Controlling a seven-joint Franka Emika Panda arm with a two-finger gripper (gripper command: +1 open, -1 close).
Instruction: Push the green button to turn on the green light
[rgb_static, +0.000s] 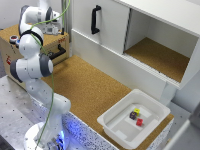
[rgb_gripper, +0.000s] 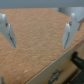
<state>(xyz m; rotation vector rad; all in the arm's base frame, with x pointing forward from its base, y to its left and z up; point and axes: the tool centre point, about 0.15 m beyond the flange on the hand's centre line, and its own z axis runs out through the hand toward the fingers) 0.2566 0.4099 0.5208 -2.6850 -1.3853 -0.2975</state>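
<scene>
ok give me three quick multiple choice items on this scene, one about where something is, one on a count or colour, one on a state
1. Where is the white tray?
A. inside the cabinet
B. on the cork surface, toward the exterior view's lower right
C. on top of the wooden box

2. How many small blocks lie in the tray?
A. one
B. three
C. six

3. How is the pincer set?
A. open with nothing between its fingers
B. shut on a block
C. shut on the cabinet handle

Answers:
1 B, the tray sits at the near end of the cork surface, below the cabinet.
2 B, a yellow, a dark and a red block show in the tray.
3 A, the wrist view shows both fingers spread apart over bare cork.
</scene>
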